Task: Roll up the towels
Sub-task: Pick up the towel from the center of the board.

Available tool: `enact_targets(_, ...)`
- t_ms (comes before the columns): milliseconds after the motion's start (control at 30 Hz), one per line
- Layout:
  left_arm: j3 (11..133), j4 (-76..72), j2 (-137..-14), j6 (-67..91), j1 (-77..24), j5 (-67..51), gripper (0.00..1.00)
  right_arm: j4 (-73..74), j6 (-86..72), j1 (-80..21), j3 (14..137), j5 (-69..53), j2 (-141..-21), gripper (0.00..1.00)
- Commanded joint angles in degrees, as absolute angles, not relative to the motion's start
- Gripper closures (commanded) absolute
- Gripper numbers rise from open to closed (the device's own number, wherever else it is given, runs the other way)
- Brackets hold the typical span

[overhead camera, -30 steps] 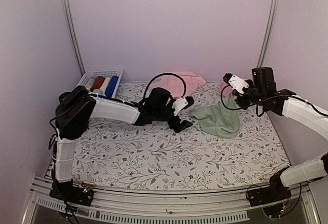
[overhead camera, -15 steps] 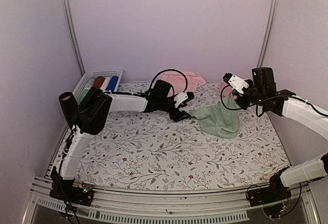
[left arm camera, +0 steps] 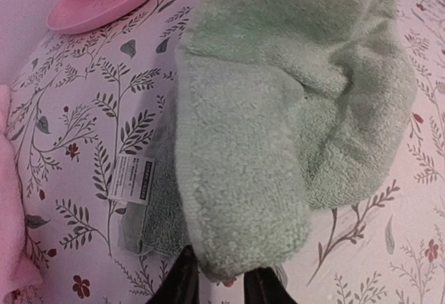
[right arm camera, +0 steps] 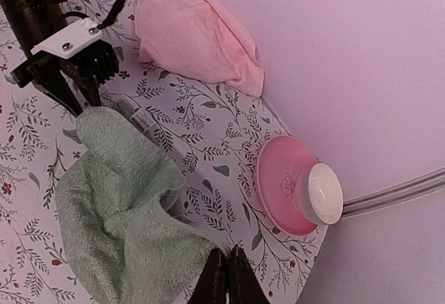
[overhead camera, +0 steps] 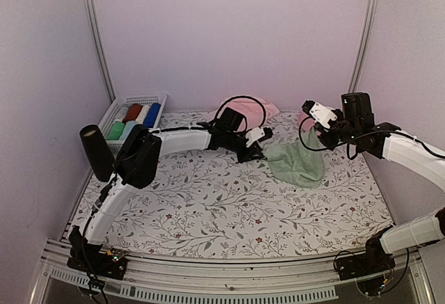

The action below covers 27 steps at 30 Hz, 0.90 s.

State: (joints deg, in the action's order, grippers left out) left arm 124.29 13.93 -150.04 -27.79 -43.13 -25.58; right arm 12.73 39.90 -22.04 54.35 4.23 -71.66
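Over the last second the left claw (overhead camera: 259, 152) has reached across and narrowed from wide open onto the near-left corner of the mint green towel (overhead camera: 300, 165). The right claw (overhead camera: 318, 131) stays pinched shut on the opposite corner, held up off the tabletop (overhead camera: 208, 206), so the towel can likely now be stretched flat for rolling. It lies bunched at the far right, near the saucer (right arm camera: 277, 179) and back wall, with the pink towel (right arm camera: 195, 36) beyond; open room lies toward the near edge.
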Motion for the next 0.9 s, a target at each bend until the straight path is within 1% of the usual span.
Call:
enact_targets(0,126.28,19.22,-150.77,-29.01,-43.69,-29.46,0.89,11.13,39.03,-21.82,53.88,4.37,-71.06,0.98)
enact_targets(33,126.52,19.41,-150.54,-28.82,-43.69,-29.72,0.98,10.92,38.96,-21.82,53.9,4.9,-71.02,0.98)
enact_targets(67,126.67,19.54,-150.18,-28.37,-43.69,-29.22,1.0,10.59,38.86,-21.87,53.86,5.53,-71.01,0.98)
enact_targets(167,126.71,19.35,-147.39,-23.47,-43.46,-22.98,1.0,8.77,38.68,-21.81,53.48,8.79,-71.19,0.98)
enact_targets(233,123.83,18.8,-143.34,-19.55,-43.05,-17.4,1.0,7.17,38.74,-21.81,53.04,10.67,-71.28,0.98)
enact_targets(367,111.08,14.23,-129.25,-16.2,-43.58,-5.61,1.0,5.25,38.25,-21.8,52.81,12.35,-70.96,0.98)
enact_targets(533,99.79,13.54,-117.78,-17.13,-48.81,2.16,1.0,0.89,37.91,-21.76,51.75,17.84,-70.33,0.98)
enact_targets(667,99.08,15.54,-117.98,-13.94,-53.45,0.6,1.0,-0.87,38.25,-21.52,51.18,19.2,-70.15,0.98)
enact_targets(867,103.61,20.76,-126.76,-11.1,-58.17,-4.7,1.0,-2.36,37.85,-20.48,50.87,20.9,-70.28,0.98)
